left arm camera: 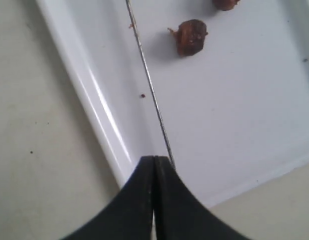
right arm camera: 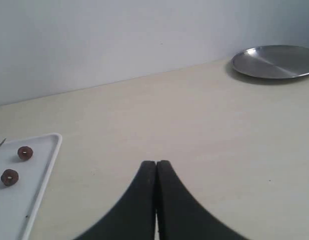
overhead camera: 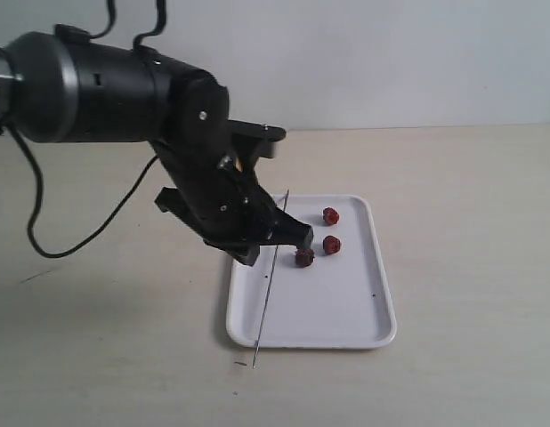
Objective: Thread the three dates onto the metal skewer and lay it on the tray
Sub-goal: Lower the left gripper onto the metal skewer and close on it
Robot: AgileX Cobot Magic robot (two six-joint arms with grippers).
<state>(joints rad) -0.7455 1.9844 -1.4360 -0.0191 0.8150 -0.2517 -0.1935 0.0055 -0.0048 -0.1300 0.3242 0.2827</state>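
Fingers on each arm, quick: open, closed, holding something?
Left fingers: closed; thin grey metal skewer passes underneath, apparently ungripped.
Right fingers: closed, empty.

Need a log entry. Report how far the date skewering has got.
Done: nothing. The three dates lie loose on the tray, and the skewer lies bare beside them. In hand: the left gripper, shut, is still well above the skewer; the right gripper is shut, away from the tray. Left: threading all three, then laying it down.

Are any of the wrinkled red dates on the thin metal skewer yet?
No, all three wrinkled dark red dates lie loose on the flat white tray, apart from the thin grey metal skewer.
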